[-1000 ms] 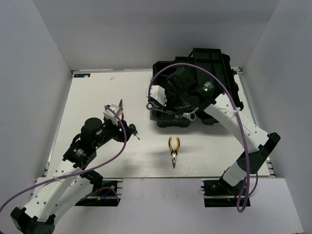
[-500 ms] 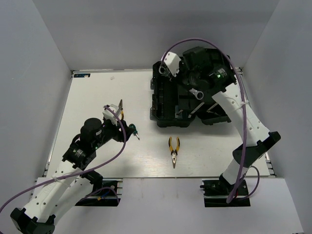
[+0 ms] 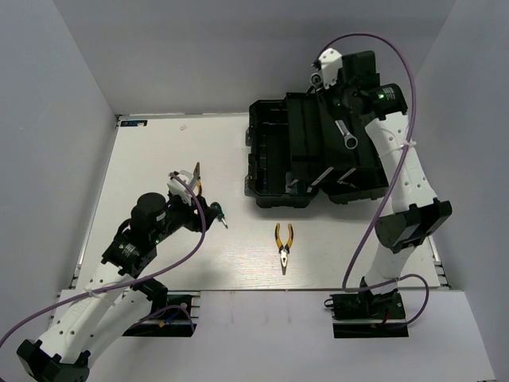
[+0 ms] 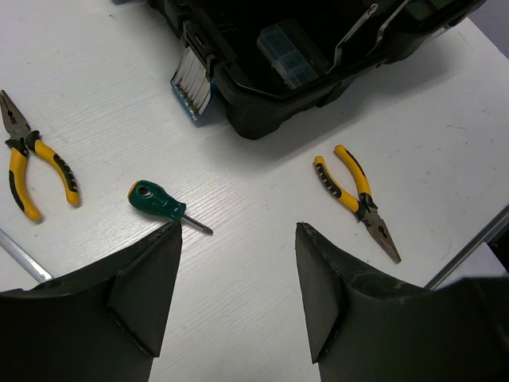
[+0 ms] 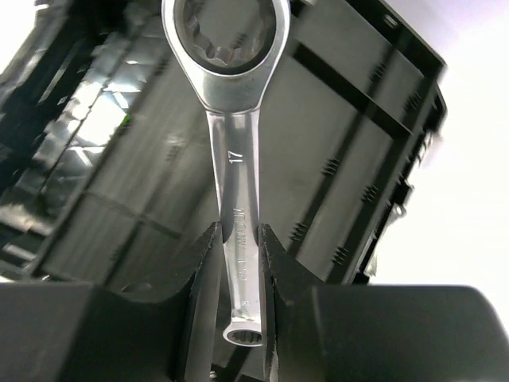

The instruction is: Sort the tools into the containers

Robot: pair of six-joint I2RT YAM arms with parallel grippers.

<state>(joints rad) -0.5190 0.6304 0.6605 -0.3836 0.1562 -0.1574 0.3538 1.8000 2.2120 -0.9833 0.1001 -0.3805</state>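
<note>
While right jaws clamp a silver combination wrench (image 5: 238, 199) over the black plastic toolbox (image 3: 266, 111), I note left jaws wide, empty; two yellow-handled pliers (image 4: 354, 199) (image 4: 36, 171), one green-handled screwdriver (image 4: 159, 203) unsorted.

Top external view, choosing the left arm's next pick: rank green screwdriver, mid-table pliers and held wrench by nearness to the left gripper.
1. green screwdriver, beside the left gripper.
2. pliers, mid-table, farther right.
3. wrench, held by right gripper over toolbox.
</note>
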